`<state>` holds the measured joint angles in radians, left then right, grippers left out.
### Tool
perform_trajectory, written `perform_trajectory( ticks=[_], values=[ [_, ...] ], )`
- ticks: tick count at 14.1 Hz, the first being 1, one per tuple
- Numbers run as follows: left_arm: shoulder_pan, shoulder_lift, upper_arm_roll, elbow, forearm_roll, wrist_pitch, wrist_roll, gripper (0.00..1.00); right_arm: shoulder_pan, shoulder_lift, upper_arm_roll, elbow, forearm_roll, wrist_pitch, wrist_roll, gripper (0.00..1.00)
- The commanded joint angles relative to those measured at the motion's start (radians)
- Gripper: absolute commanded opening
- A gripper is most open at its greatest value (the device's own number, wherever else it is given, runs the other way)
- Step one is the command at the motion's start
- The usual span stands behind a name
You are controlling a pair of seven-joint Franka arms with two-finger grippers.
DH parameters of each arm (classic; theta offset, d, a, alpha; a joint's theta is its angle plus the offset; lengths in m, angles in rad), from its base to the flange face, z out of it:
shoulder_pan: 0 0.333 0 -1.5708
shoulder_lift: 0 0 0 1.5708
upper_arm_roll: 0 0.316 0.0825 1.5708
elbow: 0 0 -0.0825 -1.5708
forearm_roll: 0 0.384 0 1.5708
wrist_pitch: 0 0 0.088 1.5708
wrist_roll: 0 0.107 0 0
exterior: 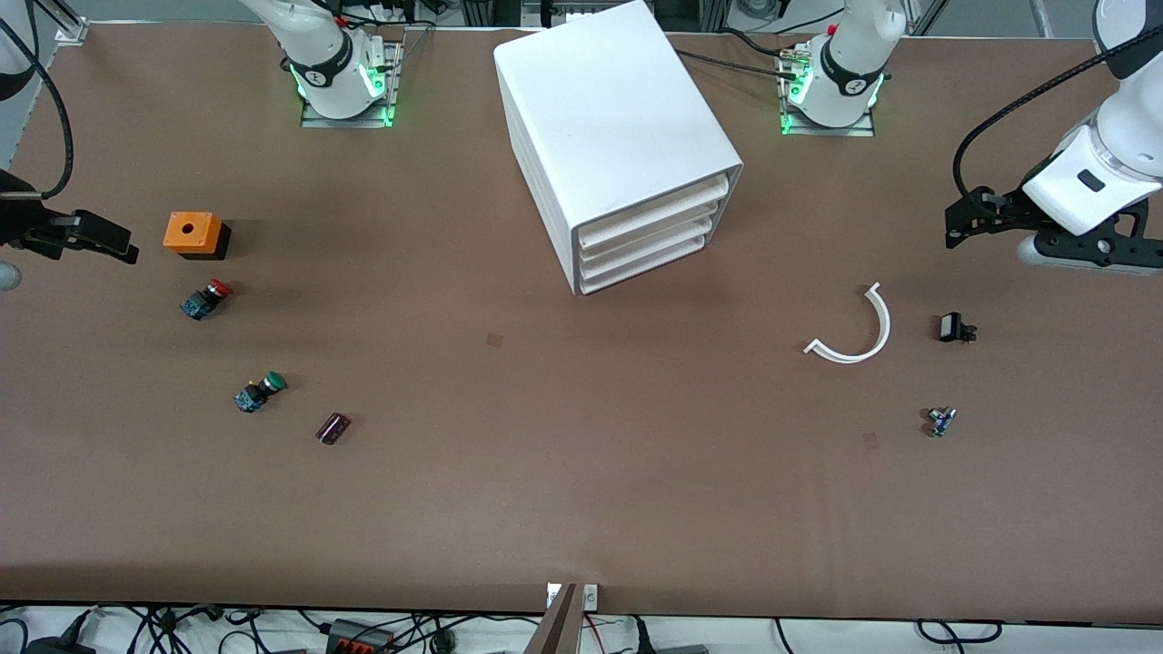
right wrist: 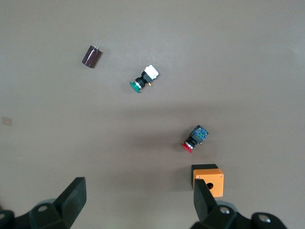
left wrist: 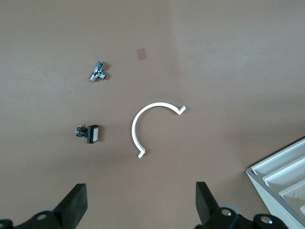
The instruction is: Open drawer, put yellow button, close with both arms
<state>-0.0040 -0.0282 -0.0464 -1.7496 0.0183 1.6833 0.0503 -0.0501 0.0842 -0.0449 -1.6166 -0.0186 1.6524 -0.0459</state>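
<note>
The white cabinet [exterior: 609, 118] stands at the middle of the table near the robots' bases. Its four drawers are shut; the uppermost drawer [exterior: 656, 211] faces the front camera and the left arm's end. A corner of the cabinet shows in the left wrist view [left wrist: 285, 177]. The yellow button is in view. My left gripper [exterior: 965, 220] [left wrist: 141, 200] is open and empty, up over the table at the left arm's end. My right gripper [exterior: 91, 236] [right wrist: 138, 198] is open and empty, up over the right arm's end, beside the yellow button.
At the right arm's end lie the yellow button with a hole [exterior: 191, 233], a red-capped button [exterior: 207, 298], a green-capped button [exterior: 259, 391] and a dark cylinder [exterior: 332, 428]. At the left arm's end lie a white curved piece [exterior: 859, 331], a black part [exterior: 954, 327] and a small metal part [exterior: 941, 421].
</note>
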Motion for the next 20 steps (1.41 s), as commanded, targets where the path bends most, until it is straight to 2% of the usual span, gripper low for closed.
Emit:
perform_trajectory(
  ticks=[1,20],
  values=[
    [0.012,-0.007,-0.015,0.01,0.022,-0.027,0.013,1.0,-0.01,-0.021,0.011,-0.022,0.003,0.006,-0.003,1.0],
    [0.003,-0.003,-0.016,0.01,0.026,-0.022,0.002,1.0,0.01,-0.021,0.011,-0.02,-0.009,0.021,-0.014,1.0]
  ],
)
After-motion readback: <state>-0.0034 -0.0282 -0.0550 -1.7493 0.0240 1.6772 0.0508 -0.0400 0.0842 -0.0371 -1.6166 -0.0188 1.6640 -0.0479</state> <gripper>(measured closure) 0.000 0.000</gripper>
